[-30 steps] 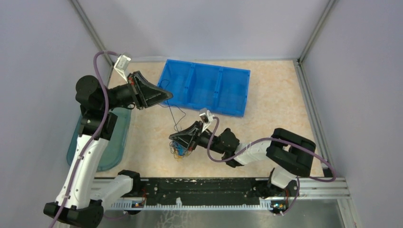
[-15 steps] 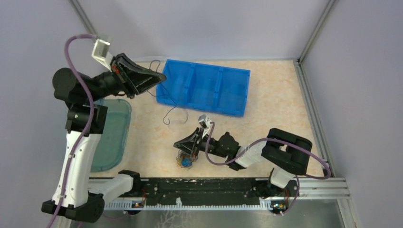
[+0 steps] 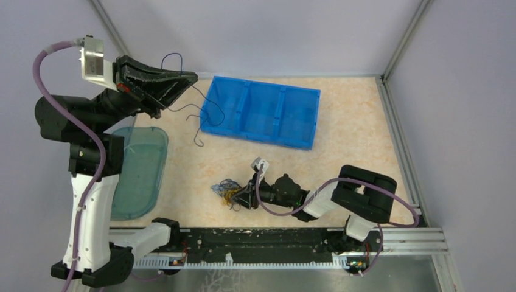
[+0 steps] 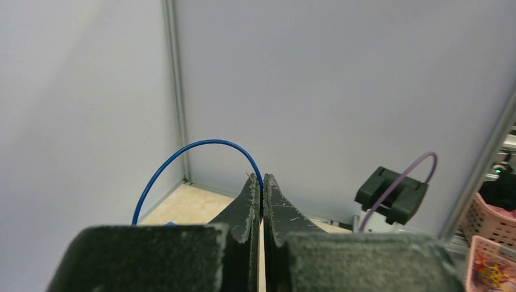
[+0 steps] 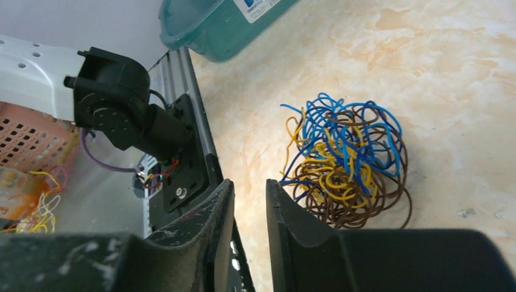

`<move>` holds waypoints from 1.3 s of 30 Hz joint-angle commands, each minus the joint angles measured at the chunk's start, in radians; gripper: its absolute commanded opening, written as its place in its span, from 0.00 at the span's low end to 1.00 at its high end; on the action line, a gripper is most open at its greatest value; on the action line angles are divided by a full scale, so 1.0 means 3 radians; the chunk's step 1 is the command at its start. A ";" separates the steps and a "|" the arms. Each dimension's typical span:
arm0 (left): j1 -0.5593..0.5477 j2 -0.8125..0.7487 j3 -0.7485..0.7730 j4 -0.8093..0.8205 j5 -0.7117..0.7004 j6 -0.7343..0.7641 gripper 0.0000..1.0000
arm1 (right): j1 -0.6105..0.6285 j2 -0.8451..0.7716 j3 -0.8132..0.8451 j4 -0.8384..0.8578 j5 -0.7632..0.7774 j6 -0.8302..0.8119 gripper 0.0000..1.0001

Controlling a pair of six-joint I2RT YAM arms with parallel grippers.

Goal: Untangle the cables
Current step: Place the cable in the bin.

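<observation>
A tangled ball of cables [image 3: 228, 190], blue, yellow and brown loops, lies on the table near the front. It fills the right of the right wrist view [image 5: 347, 164]. My right gripper [image 3: 238, 198] sits low beside the ball, open and empty [image 5: 249, 188]. My left gripper [image 3: 190, 77] is raised high at the back left, shut on a single blue cable [image 3: 195, 112] that arcs above the fingers and hangs down in the air. In the left wrist view the blue cable [image 4: 188, 155] loops out from between the closed fingertips [image 4: 262, 180].
A blue three-compartment bin [image 3: 263, 111] stands at the back centre. A teal tray [image 3: 137, 173] lies at the left, seen also in the right wrist view [image 5: 225, 24]. A black rail [image 3: 255, 240] runs along the front edge. Grey walls enclose the table.
My left gripper has risen up and to the left, lifting the single cable free of the ball. My right gripper has let go of the ball and lowered toward the front.
</observation>
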 commanded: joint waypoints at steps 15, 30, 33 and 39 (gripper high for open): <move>0.0018 0.0576 -0.0512 -0.0483 -0.0569 0.1393 0.00 | 0.0036 -0.1652 -0.0184 -0.1166 0.1332 -0.0521 0.71; 0.0136 0.1528 -0.0347 -0.0523 -0.0895 0.1942 0.00 | 0.0028 -0.2058 -0.0354 -0.1349 0.1866 -0.0577 0.69; 0.0140 0.1695 -0.0324 -0.0462 -0.0905 0.1966 0.00 | 0.0030 -0.2092 -0.0341 -0.1357 0.1903 -0.0593 0.68; 0.0142 0.2097 -0.0157 -0.0448 -0.0960 0.2026 0.01 | 0.0028 -0.2181 -0.0276 -0.1446 0.1951 -0.0627 0.68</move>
